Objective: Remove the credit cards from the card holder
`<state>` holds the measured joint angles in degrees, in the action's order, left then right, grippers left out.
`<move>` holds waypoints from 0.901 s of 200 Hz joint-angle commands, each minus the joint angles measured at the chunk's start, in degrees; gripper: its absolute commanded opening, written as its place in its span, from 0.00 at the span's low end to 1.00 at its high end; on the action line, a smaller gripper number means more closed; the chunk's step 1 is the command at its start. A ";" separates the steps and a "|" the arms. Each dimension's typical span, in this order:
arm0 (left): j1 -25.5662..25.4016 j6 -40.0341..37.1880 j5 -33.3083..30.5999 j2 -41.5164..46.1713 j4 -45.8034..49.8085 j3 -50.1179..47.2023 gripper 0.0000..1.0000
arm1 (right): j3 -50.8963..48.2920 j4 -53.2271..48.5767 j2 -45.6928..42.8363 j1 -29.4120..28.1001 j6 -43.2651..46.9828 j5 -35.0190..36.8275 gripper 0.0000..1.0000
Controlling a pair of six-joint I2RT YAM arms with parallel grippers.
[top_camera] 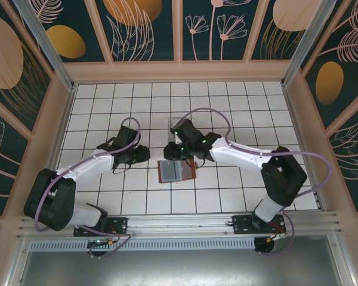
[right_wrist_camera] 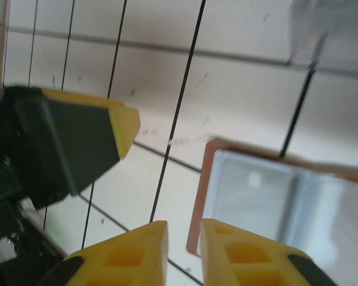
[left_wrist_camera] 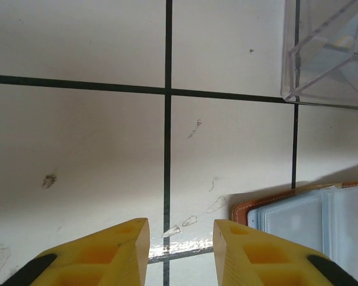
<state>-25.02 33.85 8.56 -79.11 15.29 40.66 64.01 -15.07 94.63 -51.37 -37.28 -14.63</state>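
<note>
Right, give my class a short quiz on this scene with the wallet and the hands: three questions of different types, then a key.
1. True or false: the wallet lies open, its inside facing up.
2. What is between the fingers of the left hand? A) a card B) nothing C) the wallet
3. Name the clear thing at the top right of the left wrist view.
Key: 1 true; 2 B; 3 the stand.
</note>
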 commanded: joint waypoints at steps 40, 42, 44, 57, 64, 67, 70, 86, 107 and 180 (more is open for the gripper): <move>0.23 -1.59 3.83 0.36 -0.34 -2.43 0.36 | 0.76 3.45 7.78 -2.50 -5.78 -5.72 0.35; 0.30 -1.59 3.88 0.43 -0.39 -2.43 0.36 | 0.79 3.49 7.94 -2.48 -5.79 -5.86 0.35; 0.25 -1.59 3.96 0.42 -0.42 -2.50 0.36 | 0.77 3.54 8.18 -2.54 -5.77 -6.02 0.35; 0.28 -1.50 3.92 0.53 -0.61 -2.67 0.36 | 1.27 3.56 9.27 -2.77 -5.52 -6.48 0.36; 0.23 -1.55 3.93 0.50 -0.61 -2.70 0.36 | 1.46 3.43 9.75 -2.77 -5.35 -6.40 0.36; 0.31 -1.51 3.99 0.48 -0.68 -2.74 0.36 | 1.56 3.39 9.97 -2.79 -5.30 -6.42 0.36; 0.25 -1.50 3.94 0.45 -0.70 -2.62 0.36 | 1.62 3.38 10.20 -2.72 -5.32 -6.52 0.36; 0.26 -1.42 4.06 0.38 -0.69 -2.52 0.36 | 1.99 3.21 11.32 -2.80 -5.09 -6.70 0.37; 0.28 -1.35 4.15 0.68 -0.72 -2.57 0.36 | 2.25 3.53 12.48 -2.82 -4.96 -6.84 0.37; 0.24 -1.32 3.50 1.09 -0.46 -2.18 0.35 | 3.58 4.50 15.12 -2.80 -4.31 -7.22 0.38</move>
<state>-25.02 33.21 11.75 -79.11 15.20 38.52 65.67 -11.73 108.42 -53.76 -41.50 -21.26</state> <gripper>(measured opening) 0.354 0.377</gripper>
